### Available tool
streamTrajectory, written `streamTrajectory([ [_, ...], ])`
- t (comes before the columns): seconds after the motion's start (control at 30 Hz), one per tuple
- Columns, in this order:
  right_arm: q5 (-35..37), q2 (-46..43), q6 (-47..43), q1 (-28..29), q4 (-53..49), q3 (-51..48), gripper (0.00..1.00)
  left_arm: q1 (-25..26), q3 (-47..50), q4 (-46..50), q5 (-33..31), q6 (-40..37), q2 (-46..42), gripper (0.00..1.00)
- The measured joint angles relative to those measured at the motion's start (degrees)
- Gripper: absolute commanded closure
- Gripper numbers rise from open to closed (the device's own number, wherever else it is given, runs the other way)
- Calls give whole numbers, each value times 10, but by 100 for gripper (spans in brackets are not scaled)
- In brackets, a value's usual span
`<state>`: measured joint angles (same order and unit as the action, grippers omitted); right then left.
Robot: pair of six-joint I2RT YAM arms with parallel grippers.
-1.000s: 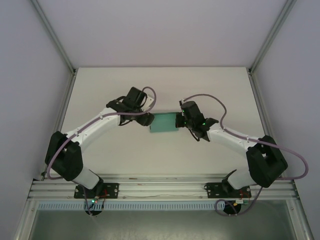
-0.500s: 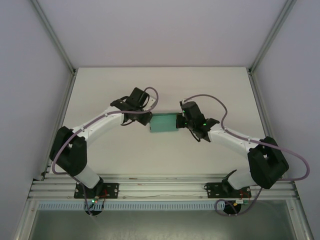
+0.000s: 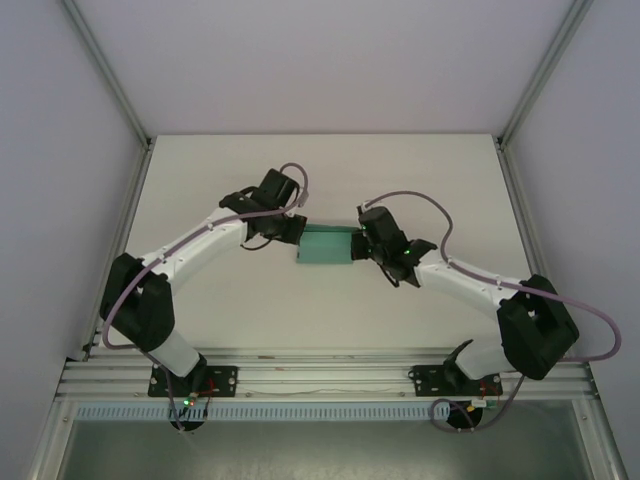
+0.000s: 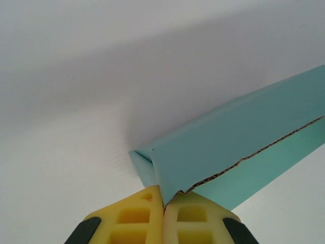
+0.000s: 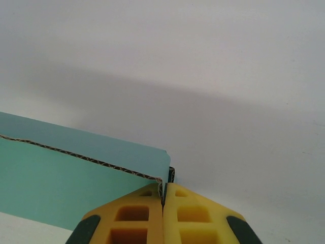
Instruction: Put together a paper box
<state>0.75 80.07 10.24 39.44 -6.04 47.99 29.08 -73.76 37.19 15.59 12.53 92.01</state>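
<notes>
Surface (image 3: 200, 190): white and flat, lying under both pincers. Let it carry the base of the paper box while the walls are worked.
Paper box (image 3: 325, 247): teal card, lying between the two pincers, with one end at each set of tips. A wall appears to be raised, but the exact fold state cannot be told. The task is judged to be partly done.
Left pincer (image 4: 163, 208): closed, its yellow fingers (image 4: 134, 221) pressed together and pinching the thin card at a corner of the box just ahead of the tips.
Right pincer (image 5: 162, 195): closed, clamped on the rounded corner of a wall. The card runs away to the left of its tips.
Step in hand: judged to be folding or seating a wall with both ends held. Move the two pincers together at the same rate, with no pull away from each other.
Card edge (image 4: 244, 160): raw and corrugated, running away from the left tips. It is likely to crease or tear under twist, so turn it about the fold line only.
Grip depth: only the very tips bite the card, so a slip is possible. Use slow motion.
</notes>
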Motion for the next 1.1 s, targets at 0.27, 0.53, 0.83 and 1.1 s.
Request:
streamTrajectory([
  [0.27, 73, 2, 7, 41, -8, 0, 100, -7, -24, 47, 31, 92, 24, 100],
  [0.53, 89, 3, 16, 47, -8, 0, 100, -1, -31, 54, 15, 111, 36, 100],
  [0.83, 105, 7, 24, 47, -6, -2, 100, 5, 44, -57, 9, 141, 12, 100],
  [1.1, 119, -1, 23, 49, 78, -52, 98, 38, 107, -130, -64, 139, -17, 100],
])
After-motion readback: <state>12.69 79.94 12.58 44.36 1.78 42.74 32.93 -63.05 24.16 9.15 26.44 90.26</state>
